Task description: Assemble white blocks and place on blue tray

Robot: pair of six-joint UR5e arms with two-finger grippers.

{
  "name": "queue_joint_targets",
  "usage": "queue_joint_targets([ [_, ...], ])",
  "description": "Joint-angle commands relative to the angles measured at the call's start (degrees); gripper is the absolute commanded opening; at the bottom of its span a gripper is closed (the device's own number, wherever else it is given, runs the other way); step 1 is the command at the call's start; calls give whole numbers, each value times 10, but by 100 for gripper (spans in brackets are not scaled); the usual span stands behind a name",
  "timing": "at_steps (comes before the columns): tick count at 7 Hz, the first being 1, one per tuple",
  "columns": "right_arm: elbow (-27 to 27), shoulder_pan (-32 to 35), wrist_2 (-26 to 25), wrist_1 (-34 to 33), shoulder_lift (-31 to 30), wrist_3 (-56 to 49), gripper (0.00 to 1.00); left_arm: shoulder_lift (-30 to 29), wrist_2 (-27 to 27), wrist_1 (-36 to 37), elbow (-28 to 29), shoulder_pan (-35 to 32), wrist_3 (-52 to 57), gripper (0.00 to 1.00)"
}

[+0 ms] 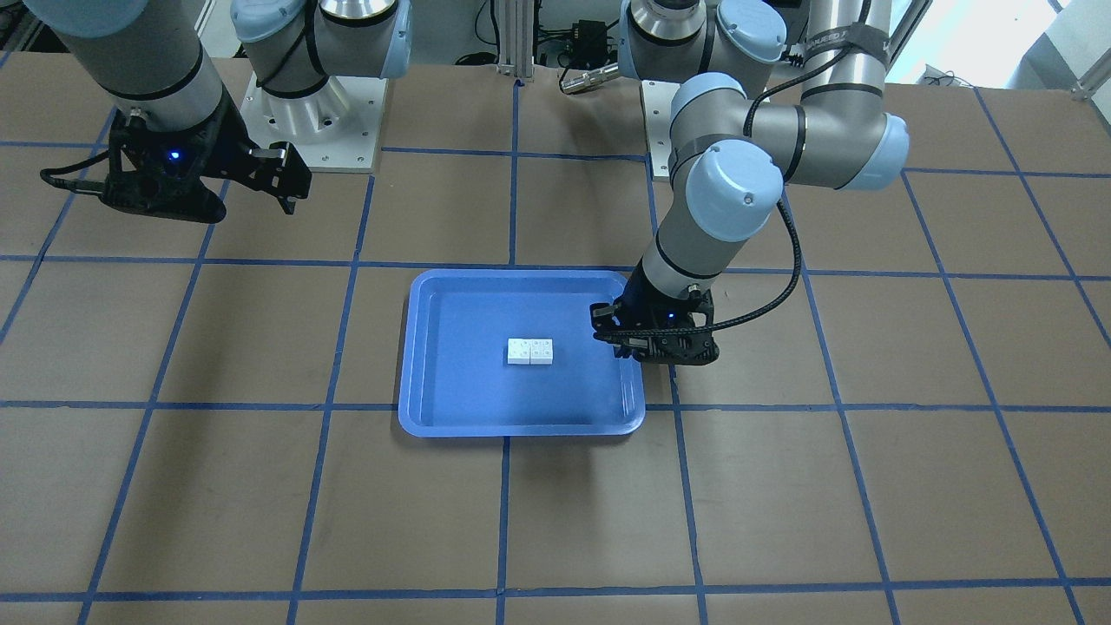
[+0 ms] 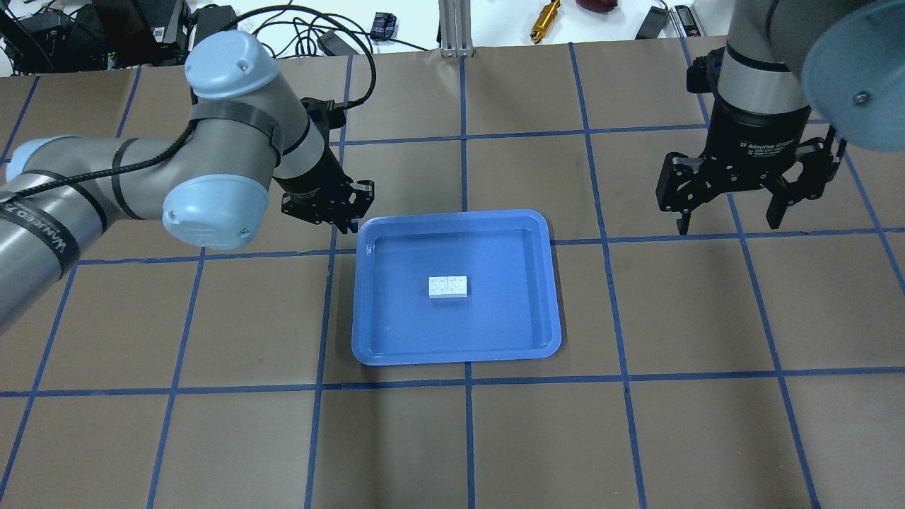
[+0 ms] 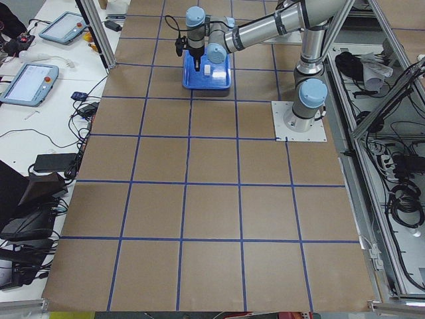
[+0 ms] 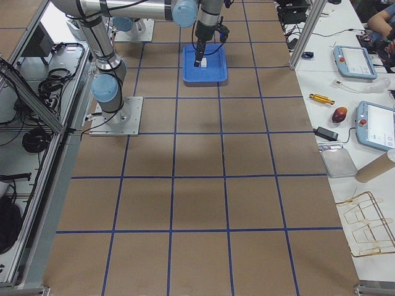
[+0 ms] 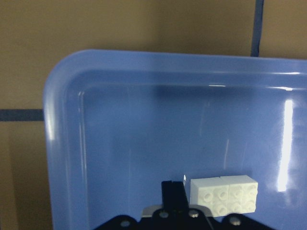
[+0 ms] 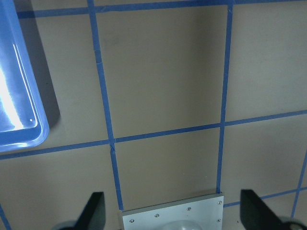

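Bare gridded table all round the blue tray. Close by one rim corner, left gripper with fingers pressed together on nothing; well clear of the opposite rim, right gripper spread wide over table. Mid-tray, white blocks joined side by side, untouched, nearer the left fingers than the right.

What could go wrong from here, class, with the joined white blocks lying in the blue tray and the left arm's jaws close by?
1. The left gripper hangs well above the blue tray's corner rim, jaws shut; coming straight down could clip the rim and shift the tray.
2. The white blocks sit side by side with a visible seam; a knock might part them.
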Motion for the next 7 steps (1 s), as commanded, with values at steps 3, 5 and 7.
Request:
queue_joint_targets([
  [3,-6,3,114,-92,2,-1,100,57,42,-132,53,25,4,100],
  [5,-7,6,79,-94,2,-2,100,93,51,-175,59,32,78,100],
  [7,-8,9,83,-94,2,3,100,103,56,-158,80,39,91,100],
])
